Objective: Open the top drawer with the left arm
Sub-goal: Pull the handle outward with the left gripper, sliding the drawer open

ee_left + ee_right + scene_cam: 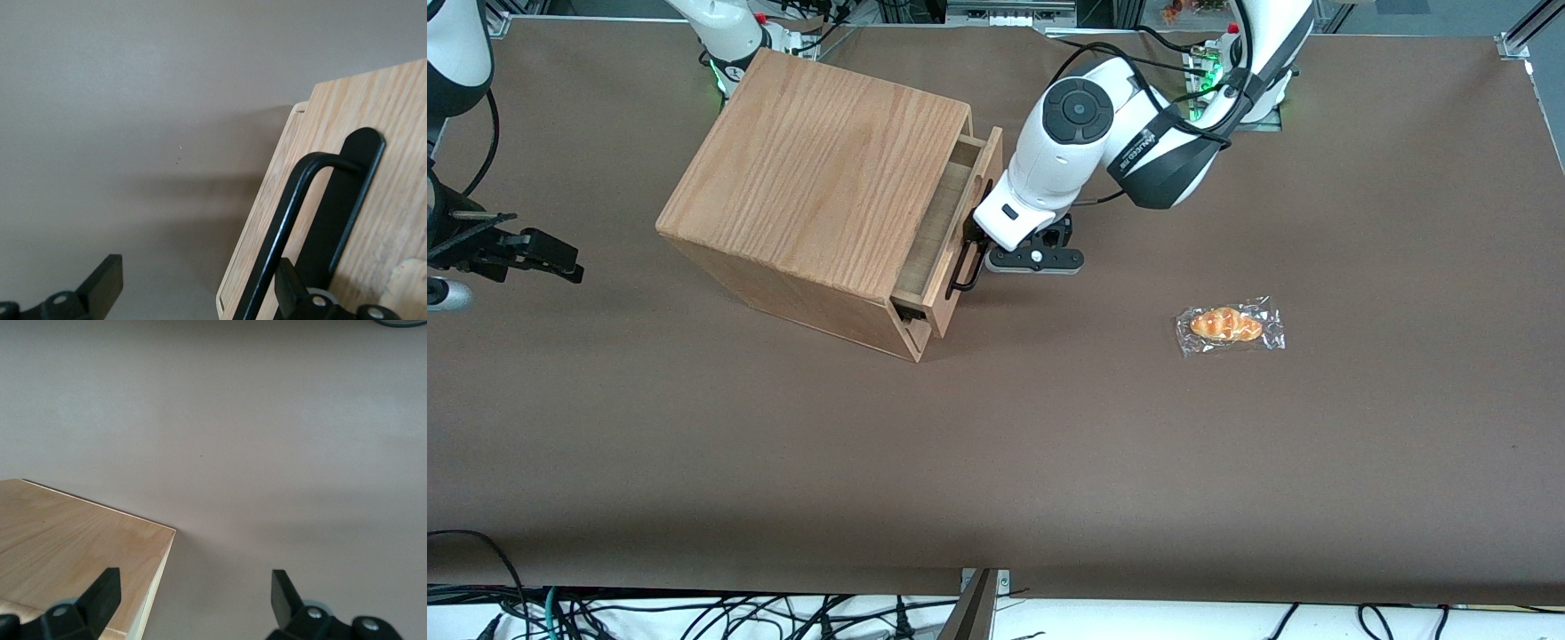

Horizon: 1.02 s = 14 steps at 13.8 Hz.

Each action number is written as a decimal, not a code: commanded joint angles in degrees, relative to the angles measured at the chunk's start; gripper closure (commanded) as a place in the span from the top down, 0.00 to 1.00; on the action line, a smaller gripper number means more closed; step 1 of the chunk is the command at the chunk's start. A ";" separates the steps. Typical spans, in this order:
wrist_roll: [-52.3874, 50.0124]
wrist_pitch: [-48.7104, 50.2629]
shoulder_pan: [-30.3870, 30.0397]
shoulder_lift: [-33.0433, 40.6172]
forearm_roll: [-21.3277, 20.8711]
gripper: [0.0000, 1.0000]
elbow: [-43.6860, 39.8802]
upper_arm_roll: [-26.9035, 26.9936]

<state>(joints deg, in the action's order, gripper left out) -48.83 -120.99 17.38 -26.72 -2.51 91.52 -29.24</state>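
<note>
The top drawer (pixel 985 164) stands pulled a little way out of the wooden cabinet (pixel 818 178), showing a strip of its pale inside (pixel 943 213). Its black bar handle (pixel 963 271) runs along the oak front. The white left arm (pixel 1067 133) reaches down in front of the drawer, with its gripper (pixel 971 238) at the handle. In the left wrist view the gripper (pixel 198 283) is open. One finger (pixel 293 293) sits between the handle (pixel 293 193) and the drawer front (pixel 393 120), hooked on the bar. The other finger (pixel 103 283) hangs over bare table.
A wrapped bread roll (pixel 1229 326) lies on the brown table cover (pixel 1049 444), toward the working arm's end and nearer the front camera than the gripper. The cabinet stands at an angle to the table edges. Cables hang along the table's front edge (pixel 694 613).
</note>
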 commanded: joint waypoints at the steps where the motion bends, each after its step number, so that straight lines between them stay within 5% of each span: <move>1: 1.28 2.51 -0.59 1.75 -1.97 1.00 0.32 0.59; 14: 1.81 5.42 -2.09 2.63 -1.97 1.00 0.85 0.86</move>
<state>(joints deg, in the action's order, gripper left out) -47.85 -116.35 15.65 -25.13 -2.51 91.56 -28.41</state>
